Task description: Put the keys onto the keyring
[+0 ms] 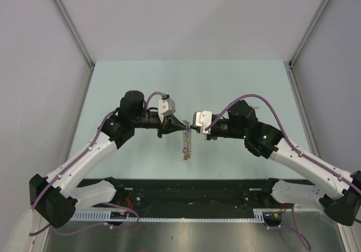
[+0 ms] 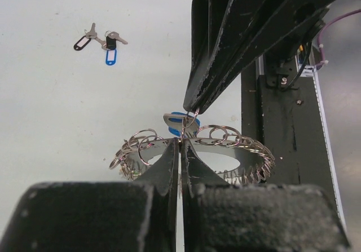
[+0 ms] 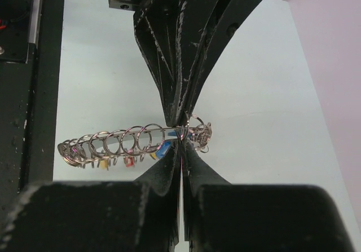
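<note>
Step in hand, by my read: threading.
- Left tool [image 2: 180, 145] clenched on large silver wire keyring [image 2: 248, 150], which is held at worktop [image 1: 113, 94] centre.
- Right tool [image 2: 192, 110] clenched, seemingly on small loop of blue-tagged silver key [image 2: 176, 122], touching ring wire.

Next: work loop onto wire, with fine counter-pull and no slip.

Keyring densely strung with small loops and coloured tags. Loose black- and blue-tagged keys [image 2: 104, 42] lie together, well apart from the keyring.

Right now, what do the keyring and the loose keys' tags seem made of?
The keyring looks like polished metal wire, probably steel: silvery, with bright glints. The loose tags look like plastic: flat blue and black colour, dull sheen.
</note>
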